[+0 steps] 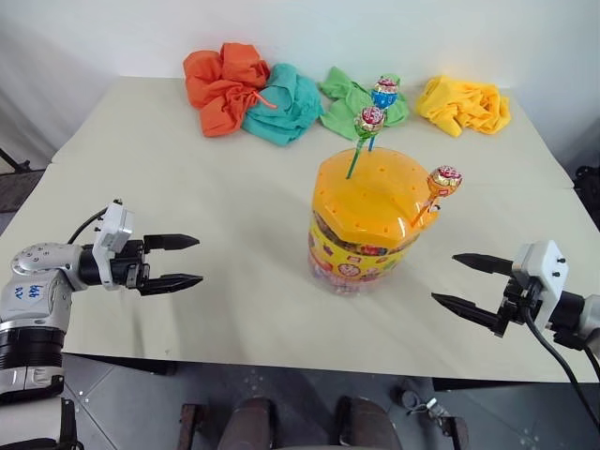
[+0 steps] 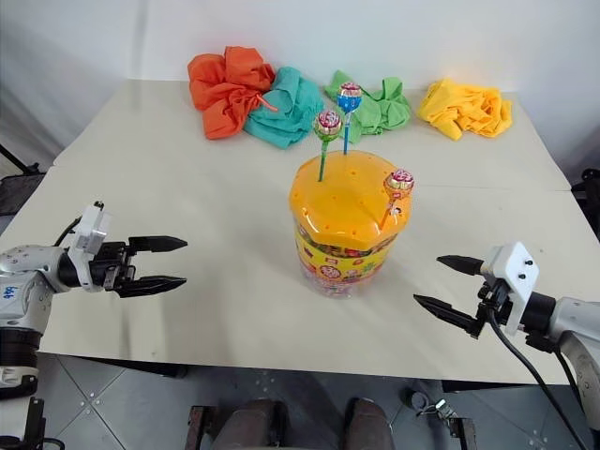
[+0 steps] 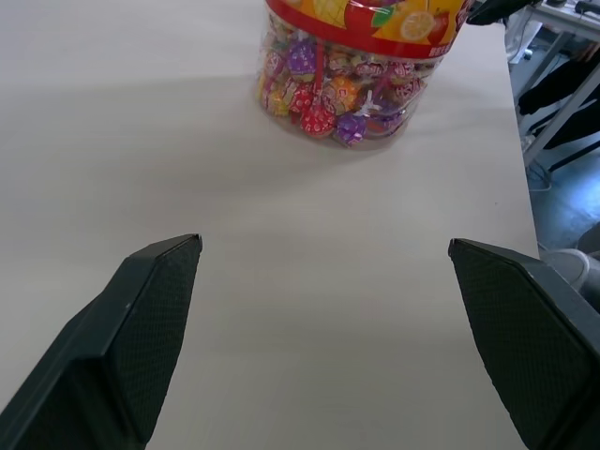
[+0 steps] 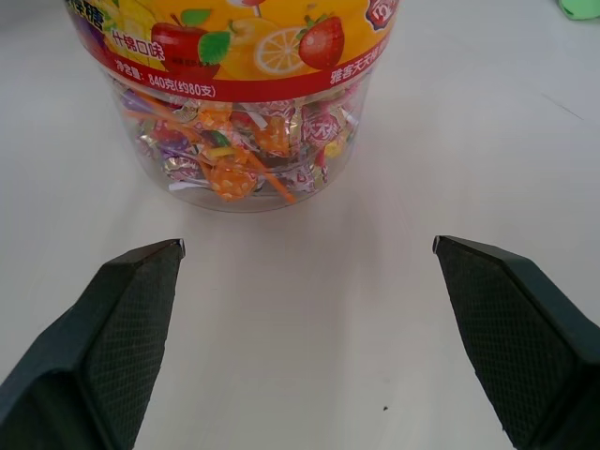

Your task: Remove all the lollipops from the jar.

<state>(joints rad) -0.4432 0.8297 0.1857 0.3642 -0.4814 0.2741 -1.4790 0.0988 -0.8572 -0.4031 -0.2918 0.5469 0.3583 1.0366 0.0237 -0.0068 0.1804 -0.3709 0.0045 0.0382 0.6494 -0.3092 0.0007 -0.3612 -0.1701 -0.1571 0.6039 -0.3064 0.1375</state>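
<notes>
Three lollipops stand by sticks in holes of jar lid: green-stick one near lid's far left, blue one just behind it, orange one tilted at right edge. Jar upright mid tabletop, full of wrapped candies. Left pincer released, jaws apart, empty, well left of jar. Right pincer released, empty, right of jar. Four cloths bunched along far edge.

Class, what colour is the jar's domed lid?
Translucent orange, dotted with small holes; the lid shows best in the left eye view.
</notes>
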